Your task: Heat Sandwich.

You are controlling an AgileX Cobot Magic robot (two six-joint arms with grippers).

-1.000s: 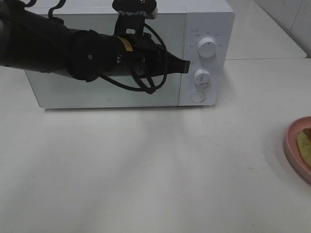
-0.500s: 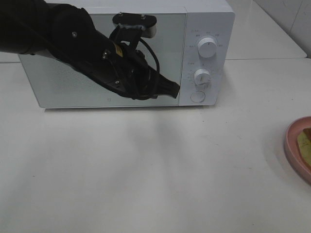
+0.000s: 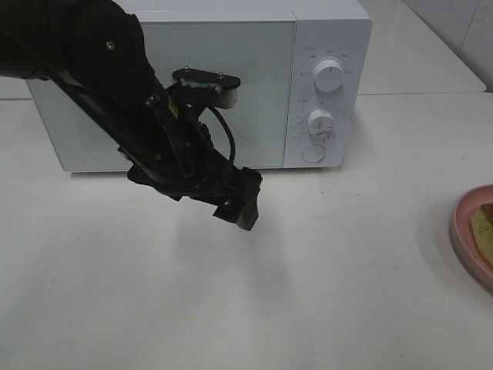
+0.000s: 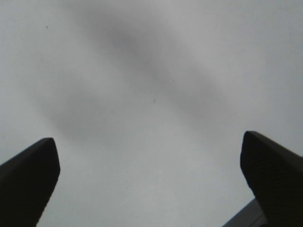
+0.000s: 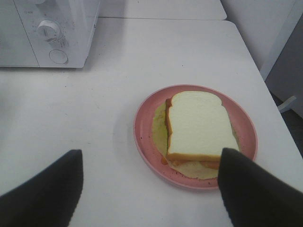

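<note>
From the high camera, the left arm (image 3: 115, 100) enters at the upper left and slants down and rightward across the front of the microwave (image 3: 331, 46), its wrist bent so the left end effector (image 3: 240, 208) points down at the white tabletop (image 3: 308, 293) just ahead of the oven's closed door (image 3: 254, 85). Cables loop along the forearm, and a small camera mount sits above the wrist. At the far right edge, a pink plate (image 3: 466, 231) is cut off by the frame, with a sliver of the sandwich (image 3: 485, 227) on it, well apart from the arm.

The left wrist camera looks straight at bare tabletop; the left end effector (image 4: 151, 175) has its two dark fingers (image 4: 28, 175) spread wide to either side, with nothing between them.

The right wrist camera looks down on the plate (image 5: 147, 142), which rests on the tabletop with the sandwich (image 5: 196, 125) lying flat on it, white bread uppermost, a brown crust and a yellow-green layer showing beneath. The right end effector (image 5: 151, 189) hovers above the plate's near side, fingers (image 5: 47, 189) apart and empty. The microwave's dials (image 5: 49, 29) show in the corner.
</note>
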